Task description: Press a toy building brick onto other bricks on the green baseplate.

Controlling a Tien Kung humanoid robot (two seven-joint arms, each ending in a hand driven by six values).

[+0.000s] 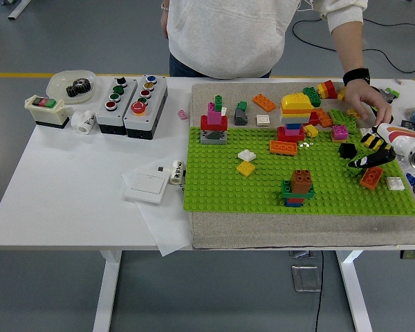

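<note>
Green baseplate (263,183): right hand (373,151) rests at right edge, grip unclear; person's hand (365,97) touches bricks.

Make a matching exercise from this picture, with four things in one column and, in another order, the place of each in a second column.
Things:
1. brown brick
2. black gear
3. person's hand
4. white switch plate

Places:
A. in the white bowl
B. over the loose bricks at the mat's far right corner
C. on top of the small stack near the baseplate's front
D. on the paper, left of the baseplate

Pairs: 1-C, 2-A, 3-B, 4-D
</note>
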